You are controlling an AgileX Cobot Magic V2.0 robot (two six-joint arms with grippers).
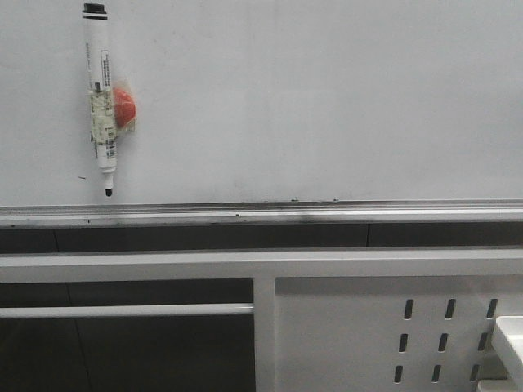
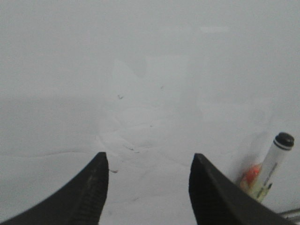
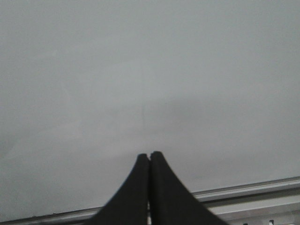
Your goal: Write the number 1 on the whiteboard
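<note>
Marker pen [image 1: 102, 98] is hanging on the left part of the whiteboard [image 1: 327, 106], long axis near vertical, black cap up, tip pointing down just above the silver rail [image 1: 261, 214]. A red-orange magnet [image 1: 124, 108] is sitting just beside its barrel on the right. Your left end effector [image 2: 147, 187] is the nearer one: fingers are standing apart, nothing between them, facing bare board, and the pen is lying off to one side of it in the left wrist view, not lined up between the fingers. You are needing to shift toward the pen and align across the barrel. Right end effector [image 3: 149, 187] is sitting pressed together, empty, facing blank board above the rail. The number 1 is not showing anywhere yet; the board is looking glossy white, only faint smudges.
</note>
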